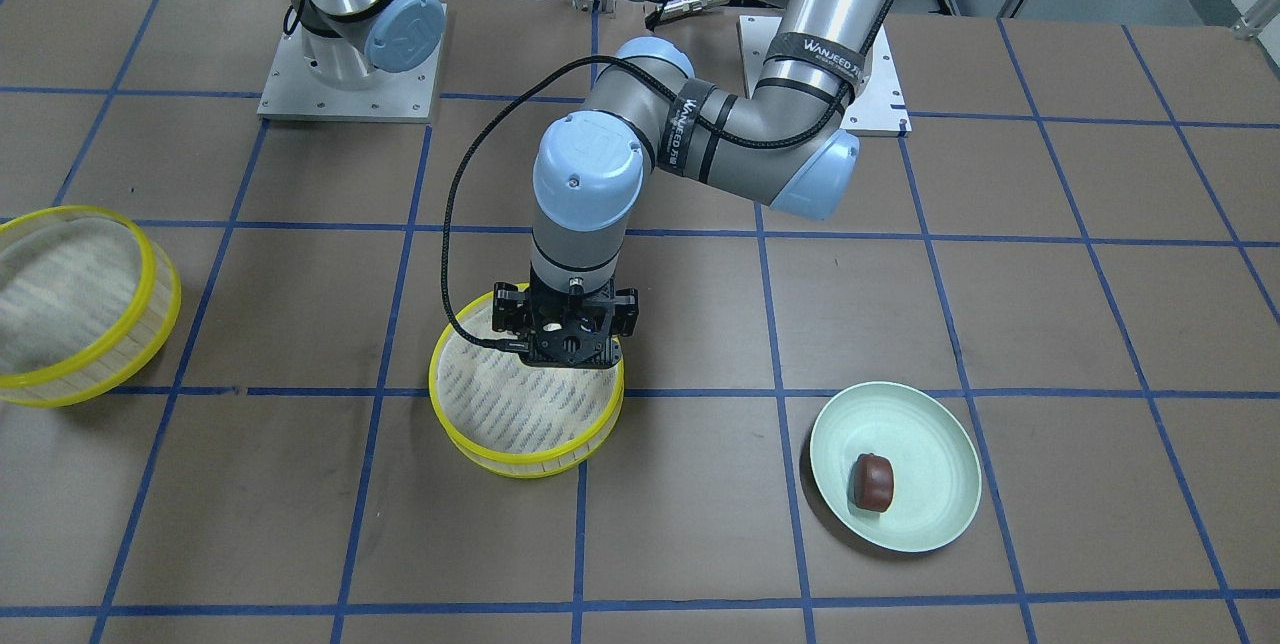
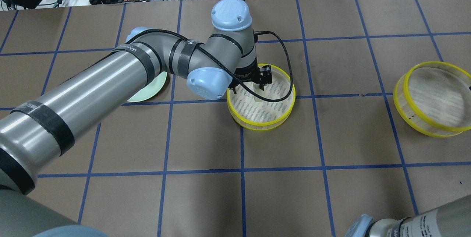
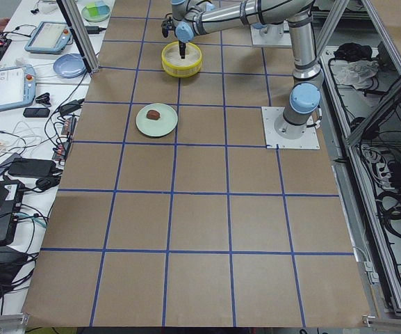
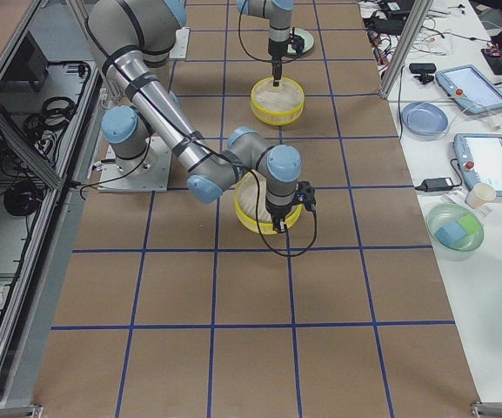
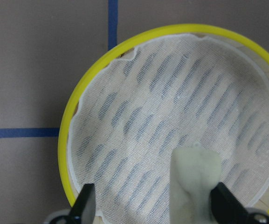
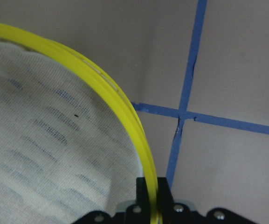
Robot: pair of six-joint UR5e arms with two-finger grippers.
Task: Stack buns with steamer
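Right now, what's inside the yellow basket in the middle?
A white mesh cloth lines the yellow basket, and a cream-white bun is inside, between the fingers of the open left pincer. The bun covers what's beneath it.

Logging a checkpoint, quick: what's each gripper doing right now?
Left gripper: open over the middle steamer, cream bun between its fingers.
Right gripper: shut on the second steamer's rim.
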